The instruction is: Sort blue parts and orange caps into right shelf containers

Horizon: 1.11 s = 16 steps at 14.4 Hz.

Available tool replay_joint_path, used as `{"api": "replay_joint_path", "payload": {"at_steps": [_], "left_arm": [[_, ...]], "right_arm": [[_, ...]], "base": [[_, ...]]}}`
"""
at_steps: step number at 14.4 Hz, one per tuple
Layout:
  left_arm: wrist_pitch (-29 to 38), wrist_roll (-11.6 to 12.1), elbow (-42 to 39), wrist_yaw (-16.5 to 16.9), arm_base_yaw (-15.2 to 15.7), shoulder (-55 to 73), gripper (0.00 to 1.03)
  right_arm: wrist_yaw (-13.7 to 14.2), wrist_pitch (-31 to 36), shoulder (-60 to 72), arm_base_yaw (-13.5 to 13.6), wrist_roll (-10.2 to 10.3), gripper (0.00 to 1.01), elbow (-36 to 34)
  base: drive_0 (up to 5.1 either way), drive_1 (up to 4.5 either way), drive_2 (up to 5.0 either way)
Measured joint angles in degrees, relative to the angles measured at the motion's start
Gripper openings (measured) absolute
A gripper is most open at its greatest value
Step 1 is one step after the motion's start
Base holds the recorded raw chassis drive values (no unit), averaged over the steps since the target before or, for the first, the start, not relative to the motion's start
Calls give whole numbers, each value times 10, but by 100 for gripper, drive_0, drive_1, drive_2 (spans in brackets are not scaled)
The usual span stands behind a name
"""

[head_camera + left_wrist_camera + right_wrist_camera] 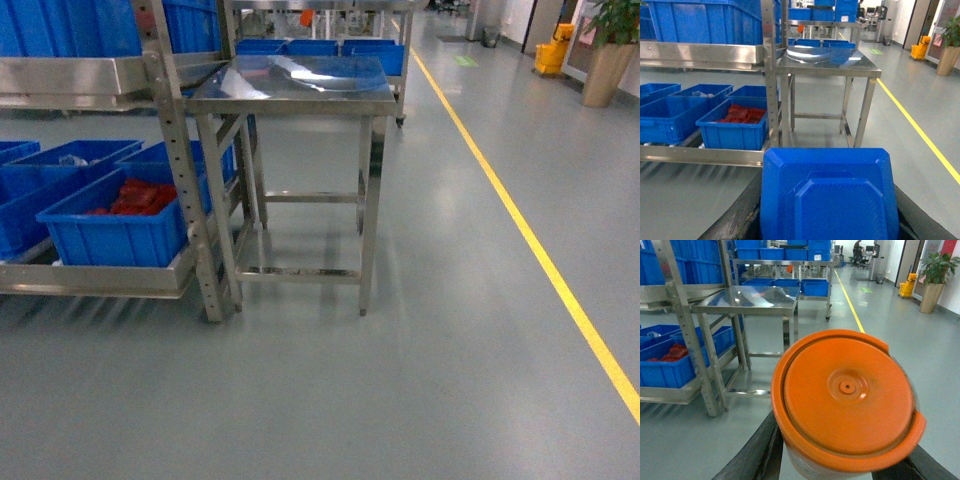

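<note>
**A:** Blue part (829,196) fills the bottom of the left wrist view, held between the left gripper's fingers (737,220); you only see dark edges each side, so clamped on it is my read. Past it: the shelf (771,75), a blue bin w/ red pieces (735,131), steel table (829,62).

**B:** And the right wrist?

**A:** Same story. Orange cap (846,399) is right against the lens, flat face toward you, dark right gripper fingers (755,450) hugging it from below. Looks clamped on. Table and rack sit well off to the left, yellow floor line (849,300) running away behind.

**B:** Head view?

**A:** Neither arm nor part shows there at all. What it gives you is layout: rack on the left, bin of red pieces (118,222) on the low level, table (295,88) beside it, more blue bins (318,47) behind.

**B:** So how do I do this well?

**A:** You're prob still in transit w/ both hands loaded. Keep both grips firm, drive slow and square to the rack. Steer by the head cam; wrist cams are half blocked. Which bin takes which part I can't tell from here, so check before you let go.
</note>
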Motion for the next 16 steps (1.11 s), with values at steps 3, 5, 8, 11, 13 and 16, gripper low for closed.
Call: {"api": "replay_joint_path", "payload": {"at_steps": [3, 5, 8, 11, 13, 16], "left_arm": [[1, 0, 0, 0, 0, 0, 43], [1, 0, 0, 0, 0, 0, 43], [0, 0, 0, 0, 0, 0, 43], [0, 0, 0, 0, 0, 0, 43], [0, 0, 0, -1, 0, 0, 43], [3, 0, 0, 0, 0, 0, 43]], "right_arm": [[0, 3, 0, 0, 0, 43, 0], [0, 3, 0, 0, 0, 43, 0], [0, 1, 0, 0, 0, 43, 0], [0, 1, 0, 0, 0, 43, 0], [0, 1, 0, 0, 0, 43, 0], [0, 3, 0, 0, 0, 43, 0]], "base": [[7, 434, -421], [5, 432, -422], [-1, 427, -428], [-2, 425, -430], [-2, 425, -430], [-2, 425, -430]]}}
